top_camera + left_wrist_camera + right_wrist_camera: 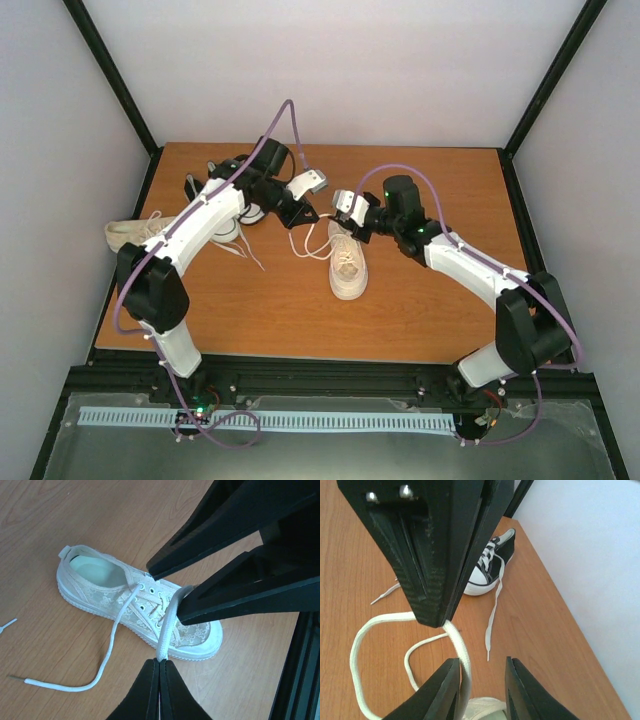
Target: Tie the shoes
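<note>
Left jaws: shut tight. The left gripper (160, 662) is pinching a loop of the pale lace (167, 625) right at its tips.
Right jaws: parted. The right gripper (481, 662) has a strand of that same lace running through the gap, close against one finger, and it doesn't look squeezed.
Grippers: nearly nose to nose, hanging over the far end of the shoe they're working on.
Cream shoe (349, 272): upright on its sole around the middle of the table (430, 300), toe pointing at the near edge.
Loose end: the other part of the lace curls across the wood on the side toward the left edge, tip lying flat.
Second cream shoe (128, 234): way over at the left edge, about halfway along it, laces loose.
Black sneaker (492, 570): up toward the far left corner. It has a white toe cap and its laces are undone and trailing on the wood. From above, the left arm (205, 225) mostly covers it.
</note>
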Controlling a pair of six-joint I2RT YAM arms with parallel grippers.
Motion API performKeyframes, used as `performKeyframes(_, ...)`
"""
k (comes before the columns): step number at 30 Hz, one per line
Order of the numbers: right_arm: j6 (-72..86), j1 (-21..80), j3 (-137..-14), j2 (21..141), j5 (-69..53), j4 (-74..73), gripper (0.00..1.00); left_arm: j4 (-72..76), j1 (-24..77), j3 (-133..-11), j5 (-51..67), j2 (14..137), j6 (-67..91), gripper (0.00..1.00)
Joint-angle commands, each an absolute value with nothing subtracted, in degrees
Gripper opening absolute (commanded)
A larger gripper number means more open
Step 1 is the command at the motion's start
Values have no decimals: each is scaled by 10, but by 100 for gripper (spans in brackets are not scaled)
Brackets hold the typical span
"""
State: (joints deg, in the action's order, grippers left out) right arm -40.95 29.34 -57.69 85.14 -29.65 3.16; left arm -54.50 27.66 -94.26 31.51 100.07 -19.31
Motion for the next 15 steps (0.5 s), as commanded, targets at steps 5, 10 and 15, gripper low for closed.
performKeyframes(5, -419, 296, -579, 863, -296, 24, 10, -556, 279, -968, 334, 1011, -203, 1)
performKeyframes(10, -404, 288, -575, 862, -291, 32, 3, -555, 279, -960, 345, 1012, -207, 1)
performKeyframes(15, -349, 254, -550, 871, -306, 89, 3, -494, 279, -908, 314, 1041, -191, 64)
